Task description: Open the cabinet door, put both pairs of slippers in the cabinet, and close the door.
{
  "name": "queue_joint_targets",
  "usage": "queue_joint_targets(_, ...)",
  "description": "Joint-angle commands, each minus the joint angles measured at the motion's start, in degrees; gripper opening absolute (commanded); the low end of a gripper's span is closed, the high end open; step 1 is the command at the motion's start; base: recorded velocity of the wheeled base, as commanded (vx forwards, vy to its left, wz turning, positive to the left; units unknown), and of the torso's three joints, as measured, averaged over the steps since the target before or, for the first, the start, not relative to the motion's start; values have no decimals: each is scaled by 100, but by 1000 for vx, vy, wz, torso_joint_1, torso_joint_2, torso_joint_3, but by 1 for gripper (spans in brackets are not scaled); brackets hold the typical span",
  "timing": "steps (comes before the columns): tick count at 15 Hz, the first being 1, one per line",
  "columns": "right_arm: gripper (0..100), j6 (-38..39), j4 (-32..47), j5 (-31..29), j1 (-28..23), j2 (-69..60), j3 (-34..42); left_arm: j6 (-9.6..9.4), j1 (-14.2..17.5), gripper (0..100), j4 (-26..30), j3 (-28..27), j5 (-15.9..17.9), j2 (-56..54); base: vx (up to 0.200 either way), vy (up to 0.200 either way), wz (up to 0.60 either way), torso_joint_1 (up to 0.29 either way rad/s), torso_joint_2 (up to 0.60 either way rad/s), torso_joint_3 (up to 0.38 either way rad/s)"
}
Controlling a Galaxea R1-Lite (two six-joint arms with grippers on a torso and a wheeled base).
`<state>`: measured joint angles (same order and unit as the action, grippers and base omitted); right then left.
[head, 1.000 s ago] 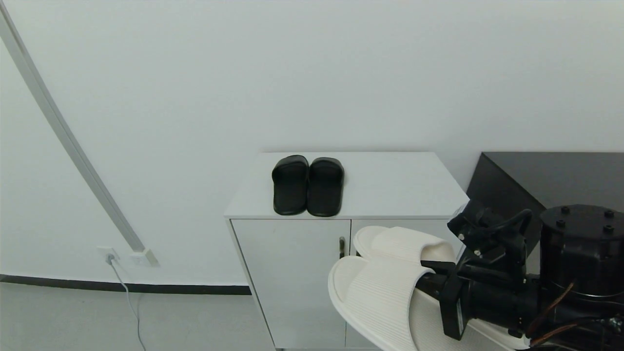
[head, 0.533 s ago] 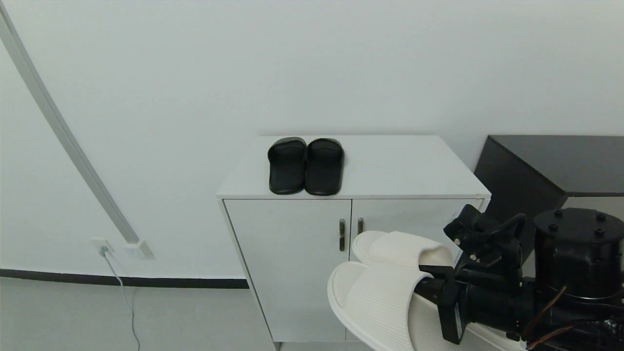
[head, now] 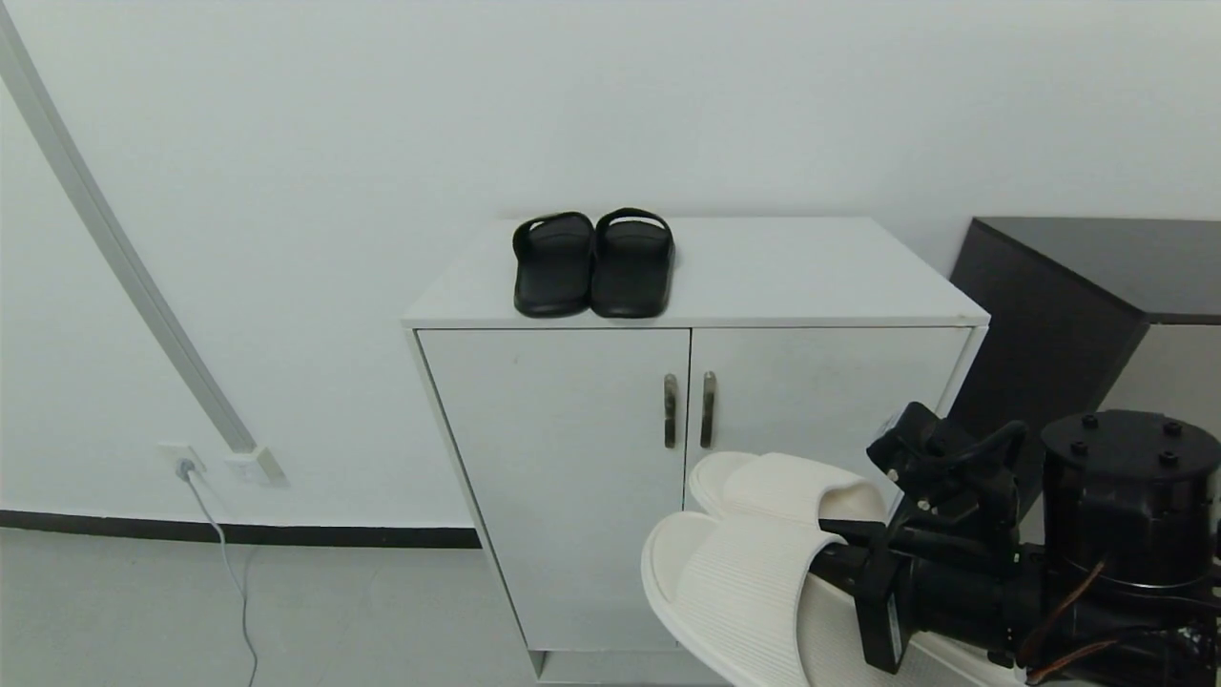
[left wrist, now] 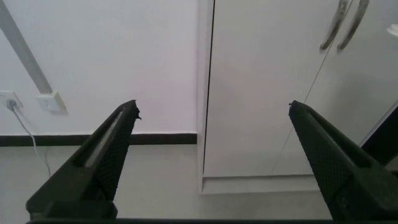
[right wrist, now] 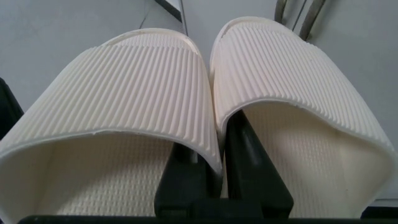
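Gripping a pair of white ribbed slippers [head: 754,563] side by side in the right gripper [right wrist: 219,158], fingers pinched on the two adjoining inner walls, toes pointed toward the white two-door cabinet [head: 553,477]. Held low, just in front of the right door [head: 820,391], apart from it. Both doors shut, two dark vertical handles [head: 708,410] side by side at the centre seam. On the cabinet top, toward its left front: a pair of black slides [head: 593,262], touching each other. Left gripper [left wrist: 212,107] spread wide and empty, facing the cabinet's left front corner. Right of the cabinet, a black furniture unit [head: 1078,286]; on the wall at left, a slanted grey conduit [head: 124,258] and a cable [head: 234,592] trailing to the floor.
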<state>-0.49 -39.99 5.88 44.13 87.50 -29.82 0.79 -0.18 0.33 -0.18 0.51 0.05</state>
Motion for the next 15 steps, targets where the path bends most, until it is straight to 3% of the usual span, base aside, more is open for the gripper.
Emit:
queue_joint_targets(1,0,-4,-1,1,8,21,2,0,1,100,2,1,2,4,0,0,0,-173,496,359)
queue_joint_targets(4,0,-4,-1,1,-1,21,20,-114,1,100,11,1,10,4,0,0,0,-168,489,323)
queue_joint_targets(15,0,5,-1,10,-1,65,64,-123,1,100,11,1,19,4,0,0,0,-101,457,356)
